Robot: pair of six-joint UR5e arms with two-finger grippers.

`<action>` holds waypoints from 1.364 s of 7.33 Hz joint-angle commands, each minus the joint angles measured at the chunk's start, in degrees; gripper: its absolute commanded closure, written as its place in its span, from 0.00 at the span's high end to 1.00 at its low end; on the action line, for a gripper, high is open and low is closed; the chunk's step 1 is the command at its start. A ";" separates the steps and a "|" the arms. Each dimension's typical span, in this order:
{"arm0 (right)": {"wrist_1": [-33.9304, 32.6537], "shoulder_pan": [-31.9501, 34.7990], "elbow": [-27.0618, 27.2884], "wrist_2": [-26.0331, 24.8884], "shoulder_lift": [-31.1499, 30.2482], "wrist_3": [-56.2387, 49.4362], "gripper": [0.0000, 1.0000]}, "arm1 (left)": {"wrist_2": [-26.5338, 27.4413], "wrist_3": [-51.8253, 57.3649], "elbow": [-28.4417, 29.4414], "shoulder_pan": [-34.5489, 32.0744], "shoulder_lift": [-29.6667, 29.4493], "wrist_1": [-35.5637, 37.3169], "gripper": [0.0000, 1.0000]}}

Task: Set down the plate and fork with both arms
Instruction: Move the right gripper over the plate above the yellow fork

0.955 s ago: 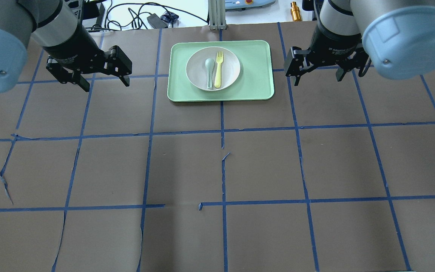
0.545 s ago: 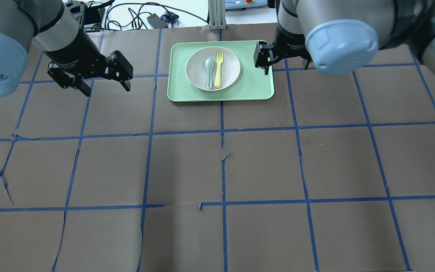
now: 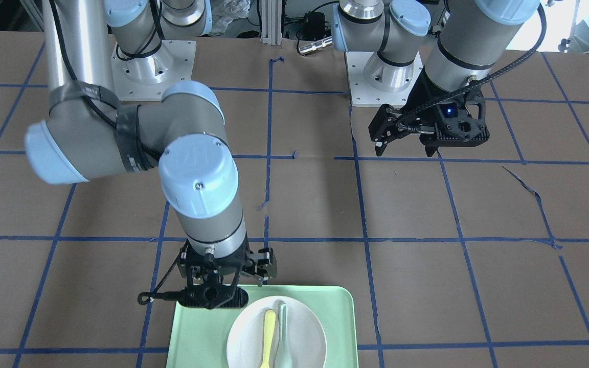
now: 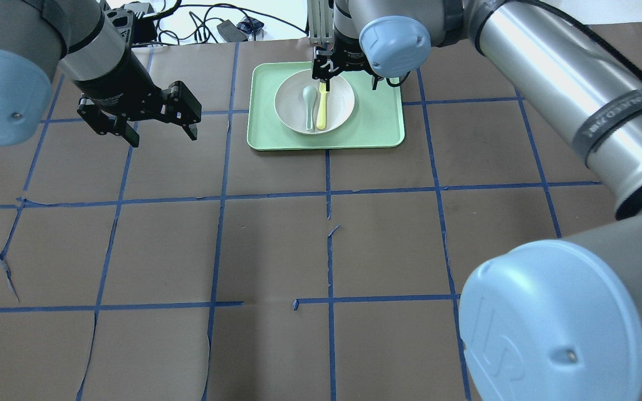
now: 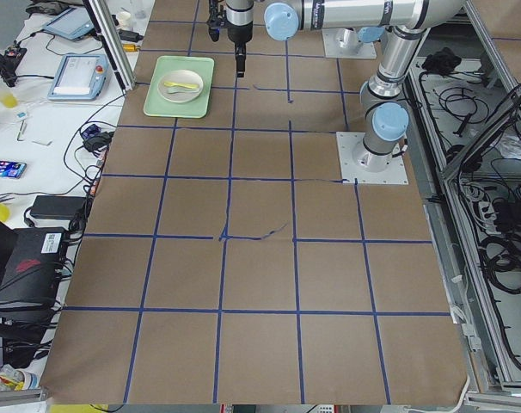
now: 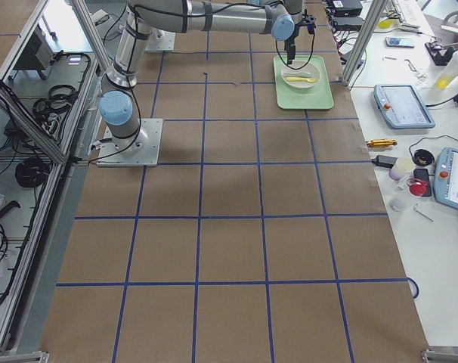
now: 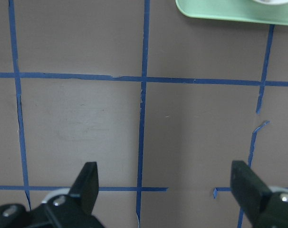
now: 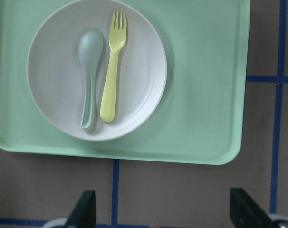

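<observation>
The right gripper (image 4: 350, 81) stands with its jaws spread wide and nothing between them, as the right wrist view shows. In the overhead view it now hangs over the 12 o'clock rim of the plate (image 4: 339, 111), covering the fork's tines. Half a second ago it was out at the tray's 2 o'clock corner, and a second ago it was clear of the tray altogether at 3 o'clock. The left gripper (image 4: 162, 135) is also wide open and empty. It hovers above the brown papered table (image 4: 388, 245) at 9 o'clock from the tray, well apart from it, and has drifted only slightly toward the tray since the earlier frames. The pale-green tray (image 4: 379, 125) lies where it did, at the table's far middle. The off-white plate sits in the tray, left of the tray's centre, unmoved. Two things rest in the plate. The yellow fork (image 4: 322, 110) lies along the 12-to-6 line with its tines toward 12 o'clock. The grey-green spoon (image 4: 309, 108) lies just beside it on the 9 o'clock side, bowl toward 12 o'clock. Neither has shifted since the earlier frames.
</observation>
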 commanded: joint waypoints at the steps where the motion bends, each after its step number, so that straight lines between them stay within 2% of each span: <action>1: -3.19 0.21 -8.26 0.10 9.65 12.90 0.90 | 0.03 0.09 -0.43 -0.04 0.21 -0.02 1.00; 2: -3.56 0.21 -10.21 0.01 11.94 12.93 0.90 | 0.12 0.09 -0.61 -0.04 0.21 -0.02 1.00; 5: -5.93 0.73 -10.84 0.18 14.86 11.45 0.85 | 0.12 0.09 -0.70 -0.04 0.03 0.06 1.00; 7: -5.84 1.17 -10.58 0.62 15.04 10.38 0.70 | 0.21 0.09 -0.70 -0.04 0.03 0.06 1.00; 9: -6.02 1.26 -10.58 0.71 15.83 10.47 0.70 | 0.12 0.09 -0.78 -0.04 -0.05 0.06 1.00; 10: -6.19 1.26 -10.58 1.58 16.09 10.56 0.65 | 0.21 0.00 -0.78 -0.04 -0.05 0.06 1.00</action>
